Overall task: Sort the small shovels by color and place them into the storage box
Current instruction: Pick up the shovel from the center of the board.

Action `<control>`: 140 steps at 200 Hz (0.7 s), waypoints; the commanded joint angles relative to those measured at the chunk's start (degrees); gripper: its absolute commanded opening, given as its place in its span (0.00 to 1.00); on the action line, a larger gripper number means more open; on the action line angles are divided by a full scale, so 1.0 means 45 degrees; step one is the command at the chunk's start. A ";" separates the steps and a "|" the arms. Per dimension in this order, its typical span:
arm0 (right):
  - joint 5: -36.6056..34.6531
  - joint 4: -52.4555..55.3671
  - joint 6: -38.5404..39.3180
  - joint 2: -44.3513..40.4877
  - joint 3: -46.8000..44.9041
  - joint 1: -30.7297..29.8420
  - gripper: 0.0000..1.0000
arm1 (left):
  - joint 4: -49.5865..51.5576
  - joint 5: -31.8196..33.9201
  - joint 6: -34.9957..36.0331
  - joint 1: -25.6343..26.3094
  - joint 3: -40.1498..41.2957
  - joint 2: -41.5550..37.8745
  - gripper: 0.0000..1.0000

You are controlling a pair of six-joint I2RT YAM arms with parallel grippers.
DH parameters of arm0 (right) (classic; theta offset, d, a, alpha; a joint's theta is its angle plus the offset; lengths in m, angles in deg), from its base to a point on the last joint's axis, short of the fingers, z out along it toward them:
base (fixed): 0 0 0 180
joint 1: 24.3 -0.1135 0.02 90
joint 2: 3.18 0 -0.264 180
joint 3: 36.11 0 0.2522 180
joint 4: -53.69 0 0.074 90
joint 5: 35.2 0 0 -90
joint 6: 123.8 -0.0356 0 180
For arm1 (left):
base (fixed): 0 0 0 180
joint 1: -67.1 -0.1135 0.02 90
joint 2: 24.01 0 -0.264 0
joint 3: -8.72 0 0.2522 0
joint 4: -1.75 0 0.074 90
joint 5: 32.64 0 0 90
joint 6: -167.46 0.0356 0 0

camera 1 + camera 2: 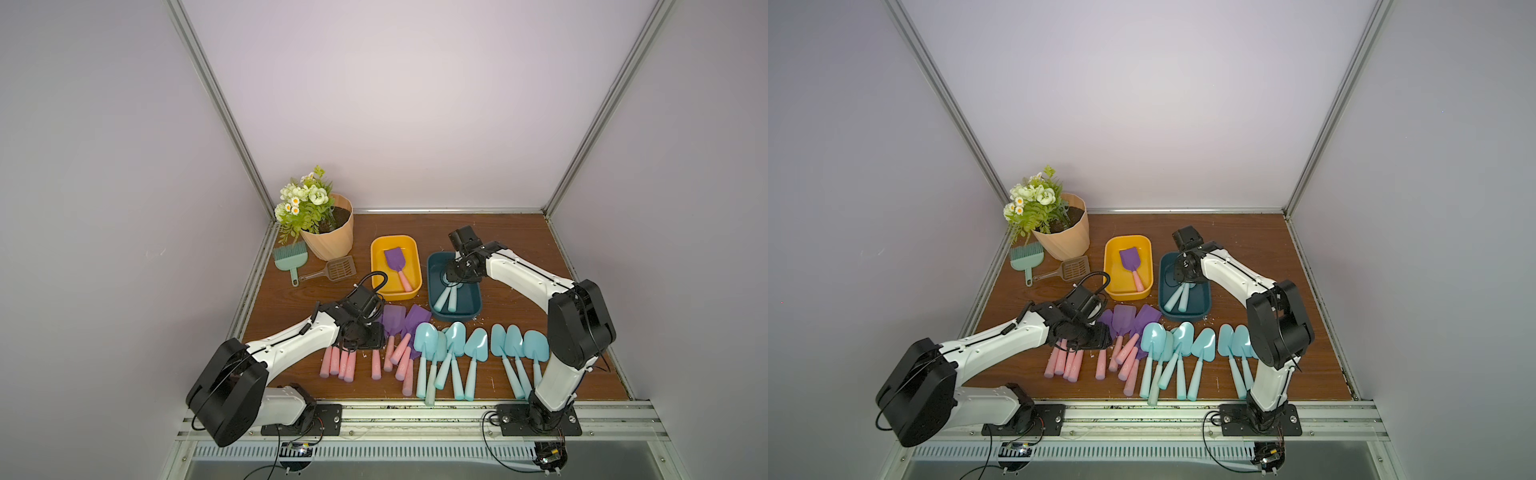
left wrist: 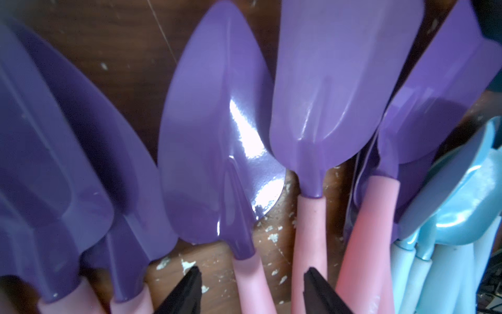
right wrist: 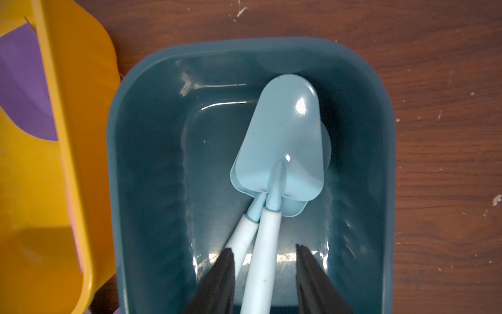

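Start at the left tool [image 2: 251, 288], low over the row of purple shovels [image 1: 399, 320] at about seven o'clock on the tabletop [image 1: 519, 249]. Its jaws stand apart and straddle the pink handle [image 2: 248, 271] of one pointed purple shovel [image 2: 217, 152], with a gap on either side, so nothing is gripped yet. To do this pick well, keep the handle centred between the fingers and come down on it just below the blade's neck. A neighbouring handle [image 2: 308, 231] lies just beside the far finger, so close slowly and watch that you take only one. Then lift straight up before carrying it to the yellow box [image 1: 376, 266], which sits at one o'clock from that tool and already holds one purple shovel [image 1: 395, 259]. At three o'clock from the yellow box is the teal box [image 1: 432, 282], with the right tool [image 3: 264, 248] hanging over it. Its jaws are parted too. The handle of a light blue shovel [image 3: 285, 130] runs between them but does not look pinched, and the blade rests on a second blue shovel [image 3: 241, 239] inside the box. Raise that tool vertically so the fingers clear both handles. The other light blue shovels [image 1: 457, 340] wait at five o'clock, near the front edge.
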 commanded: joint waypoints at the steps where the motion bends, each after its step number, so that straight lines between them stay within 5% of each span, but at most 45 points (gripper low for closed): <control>1: 0.0126 0.0044 -0.0073 -0.0759 -0.0298 -0.0089 0.41 | 0.0260 -0.0264 -0.0254 0.0362 0.0127 0.0323 0.62; 41: 0.0151 -0.0033 -0.0159 -0.0812 -0.0546 -0.0085 0.41 | 0.0275 -0.0364 -0.0460 0.0907 0.0339 0.0789 0.57; 106: 0.0336 -0.0264 -0.0326 -0.1061 -0.1057 -0.0104 0.41 | 0.0610 0.0000 -0.0718 0.0904 0.0449 0.0593 0.17; 140: 0.0306 -0.0320 -0.0346 -0.1144 -0.1054 -0.0123 0.41 | 0.1451 0.1062 -0.0897 0.0909 -0.0010 -0.0008 0.07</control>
